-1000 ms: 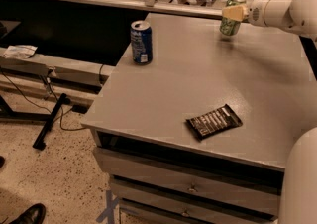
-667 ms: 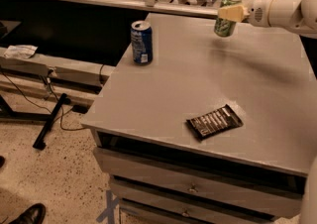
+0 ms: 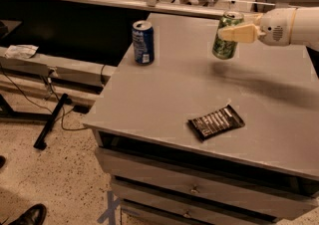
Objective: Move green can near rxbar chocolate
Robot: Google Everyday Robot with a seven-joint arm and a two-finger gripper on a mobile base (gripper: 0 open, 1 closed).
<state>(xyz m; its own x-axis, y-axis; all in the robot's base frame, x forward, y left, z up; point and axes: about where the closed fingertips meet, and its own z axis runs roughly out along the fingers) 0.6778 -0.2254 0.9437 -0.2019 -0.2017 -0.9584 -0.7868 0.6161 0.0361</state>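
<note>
The green can (image 3: 226, 44) hangs in the air above the grey table (image 3: 164, 94), tilted a little, with its silver top at the upper right. My gripper (image 3: 233, 31) reaches in from the right and is shut on the green can near its top; a cream finger (image 3: 238, 33) lies across the can's front. The rxbar chocolate (image 3: 216, 122) lies flat on the table near the front edge, below the can and well apart from it. Its dark wrapper shows pale lines of print.
A blue can (image 3: 143, 42) stands upright near the table's left edge. My white arm (image 3: 294, 26) spans the upper right. Drawers (image 3: 199, 189) sit under the tabletop. A shoe (image 3: 30, 215) and cables lie on the floor at left.
My gripper has carried the green can left and toward the front, closer to the rxbar chocolate. The blue can and the bar have not moved.
</note>
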